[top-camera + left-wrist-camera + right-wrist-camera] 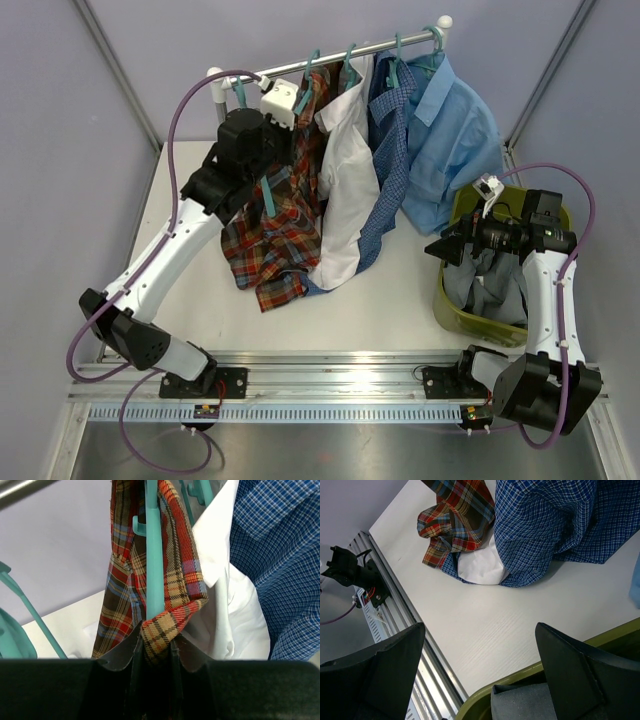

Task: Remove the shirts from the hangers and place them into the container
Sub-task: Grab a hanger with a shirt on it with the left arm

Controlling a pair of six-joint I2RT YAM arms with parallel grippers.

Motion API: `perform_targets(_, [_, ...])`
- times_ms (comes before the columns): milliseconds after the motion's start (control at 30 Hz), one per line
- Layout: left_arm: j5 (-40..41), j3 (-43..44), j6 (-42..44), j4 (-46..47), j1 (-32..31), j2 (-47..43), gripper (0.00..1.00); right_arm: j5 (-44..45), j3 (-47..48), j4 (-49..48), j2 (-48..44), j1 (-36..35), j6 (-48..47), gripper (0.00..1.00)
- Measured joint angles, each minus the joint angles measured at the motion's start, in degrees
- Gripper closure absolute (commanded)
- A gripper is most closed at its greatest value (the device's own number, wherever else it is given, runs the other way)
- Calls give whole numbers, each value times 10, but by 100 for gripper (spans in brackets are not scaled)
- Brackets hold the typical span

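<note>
Three shirts still hang from teal hangers on the rail: white (345, 170), dark blue check (388, 150) and light blue (450, 140). The red-orange plaid shirt (275, 245) droops from its tilted hanger (154, 555) onto the table. My left gripper (156, 642) is shut on a fold of plaid cloth at the lower end of that hanger. It is also seen from above as the left gripper (283, 150). The grey shirt (492, 280) lies in the olive-green container (448, 305). Over the container's near-left rim (480, 700), my right gripper (480, 660) hangs open and holds nothing.
A bare teal hanger (240, 95) hangs at the left end of the silver rail (330, 60). Shirt tails (480, 565) pool on the white table (380, 310) between the arms. An aluminium rail (330, 375) runs along the near edge.
</note>
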State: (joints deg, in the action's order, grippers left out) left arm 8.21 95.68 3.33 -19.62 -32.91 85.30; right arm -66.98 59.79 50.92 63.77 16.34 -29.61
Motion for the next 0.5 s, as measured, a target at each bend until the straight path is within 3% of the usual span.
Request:
perform_targets(267, [-16,-78,0,21,0,-59,100,0,0,5,1,2,-6,1])
perform_targets(500, [-52,-211,-3,43,0,-177,100,-3,0,27,3,2,-32,1])
